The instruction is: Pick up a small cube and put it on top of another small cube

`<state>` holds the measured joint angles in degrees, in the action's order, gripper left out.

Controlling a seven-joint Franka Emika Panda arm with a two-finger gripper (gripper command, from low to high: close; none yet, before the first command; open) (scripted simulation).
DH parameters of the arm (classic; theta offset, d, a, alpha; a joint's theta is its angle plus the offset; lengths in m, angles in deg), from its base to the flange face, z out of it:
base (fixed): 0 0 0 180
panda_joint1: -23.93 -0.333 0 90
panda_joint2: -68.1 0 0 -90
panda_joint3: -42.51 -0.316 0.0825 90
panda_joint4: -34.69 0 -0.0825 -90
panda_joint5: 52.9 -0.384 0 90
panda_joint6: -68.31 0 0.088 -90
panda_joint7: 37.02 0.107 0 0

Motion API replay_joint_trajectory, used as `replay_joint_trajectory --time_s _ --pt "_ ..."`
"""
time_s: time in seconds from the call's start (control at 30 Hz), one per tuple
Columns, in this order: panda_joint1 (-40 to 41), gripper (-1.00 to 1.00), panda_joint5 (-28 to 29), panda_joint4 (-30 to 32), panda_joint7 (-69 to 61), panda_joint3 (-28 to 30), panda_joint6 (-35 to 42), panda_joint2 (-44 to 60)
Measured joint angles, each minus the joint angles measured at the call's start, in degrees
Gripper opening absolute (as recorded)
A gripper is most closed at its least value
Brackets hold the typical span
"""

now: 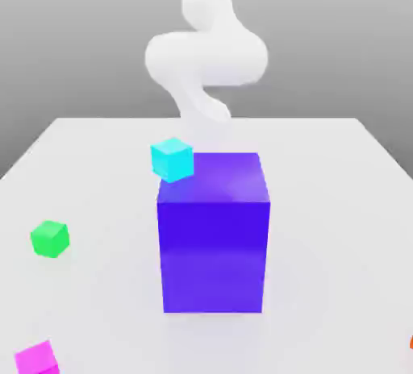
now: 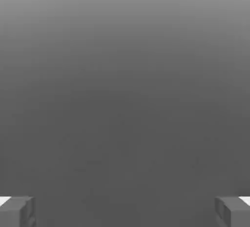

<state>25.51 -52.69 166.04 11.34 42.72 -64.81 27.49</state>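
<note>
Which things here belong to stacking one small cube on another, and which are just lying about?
Belong to the job:
cyan cube
green cube
magenta cube
claw, open

Lying about:
blue block
table

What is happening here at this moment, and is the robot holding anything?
Nothing is held yet. The gripper is open and empty, its fingers wide apart in the hand view. On the table stands a big blue block, with a small cyan cube at its upper corner, a green cube toward the exterior view's left and a pink cube near the front edge.
</note>
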Motion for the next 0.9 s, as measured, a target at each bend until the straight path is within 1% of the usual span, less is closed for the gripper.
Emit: replay_joint_trajectory --time_s 0.27,0.53,0.73,0.9 --pt "5.1 0.0 0.4 -1.4 8.0 0.9 -4.4 17.0" --pt "8.9 0.0 0.3 -2.7 15.5 3.1 -8.7 33.6" --pt "12.2 0.0 -1.1 -3.8 20.1 4.7 -11.9 46.1" --pt "14.0 0.0 -3.5 -4.7 23.2 6.1 -14.5 56.5"
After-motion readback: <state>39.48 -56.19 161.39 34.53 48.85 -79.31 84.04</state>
